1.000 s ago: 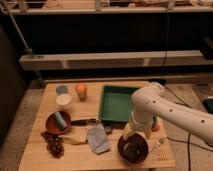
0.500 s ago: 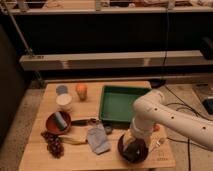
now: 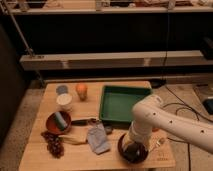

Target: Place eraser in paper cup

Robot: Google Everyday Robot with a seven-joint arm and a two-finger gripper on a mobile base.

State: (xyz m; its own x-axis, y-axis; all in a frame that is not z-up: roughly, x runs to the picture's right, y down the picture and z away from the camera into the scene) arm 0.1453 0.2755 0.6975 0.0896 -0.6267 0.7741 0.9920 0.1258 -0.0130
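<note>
eraser (image 3: pixel 108 129), small dark block as far as can be told, lies on tabletop (image 3: pixel 95 159) just right of grey-blue cloth (image 3: pixel 98 140), near pincer (image 3: pixel 133 146) but apart from it, to its left. pincer is spread wide w/ nothing seen pinched, low over dark bowl (image 3: pixel 121 150) at front right. paper cup (image 3: pixel 64 101) well apart, far left, beside orange (image 3: pixel 81 90). vs 1 s ago: arm has come down a little over the bowl; objs unmoved. wooden tabletop also carries red-brown bowl (image 3: pixel 50 125) and grapes (image 3: pixel 54 144). dark shelving behind, cables on floor at right.
</note>
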